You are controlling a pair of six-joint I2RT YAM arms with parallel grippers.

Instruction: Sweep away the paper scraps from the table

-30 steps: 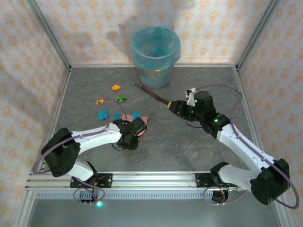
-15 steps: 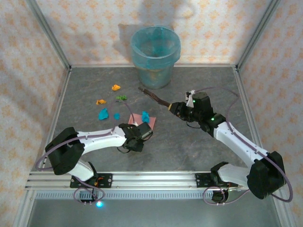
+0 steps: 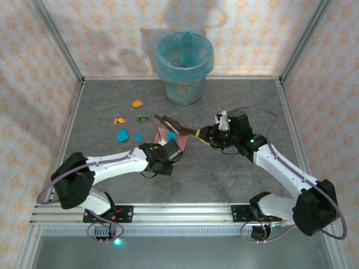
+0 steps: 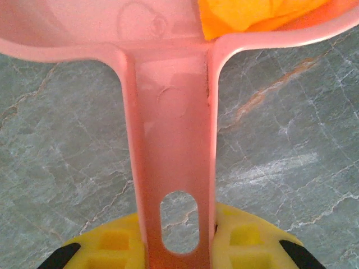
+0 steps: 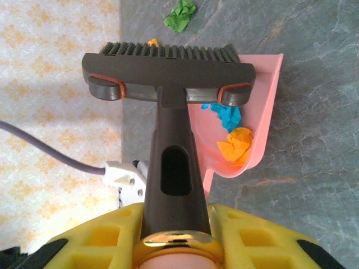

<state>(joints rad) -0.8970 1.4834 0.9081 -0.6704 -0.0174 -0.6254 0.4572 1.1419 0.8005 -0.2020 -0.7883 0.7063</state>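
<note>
My left gripper (image 3: 169,152) (image 4: 179,246) is shut on the handle of the pink dustpan (image 3: 166,136) (image 4: 171,162), which lies on the table (image 3: 224,174). An orange scrap (image 4: 247,14) (image 5: 238,144) and a cyan scrap (image 3: 172,136) (image 5: 227,115) sit in the pan (image 5: 261,101). My right gripper (image 3: 208,136) (image 5: 176,238) is shut on the dark brush handle (image 5: 171,162). The brush head (image 3: 167,120) (image 5: 168,70) hovers over the pan's open edge. On the table left of the pan lie loose paper scraps: two orange (image 3: 137,103) (image 3: 118,120), a green one (image 3: 143,116) (image 5: 180,15) and two cyan (image 3: 122,135) (image 3: 138,137).
A translucent bin with a blue liner (image 3: 183,89) stands at the back centre, against the patterned wall. An aluminium frame (image 3: 179,212) edges the table, with uprights at the back corners.
My left arm pushed the dustpan rightwards and away from me. My right arm swung the brush left, so its head now sits over the pan instead of further back.
</note>
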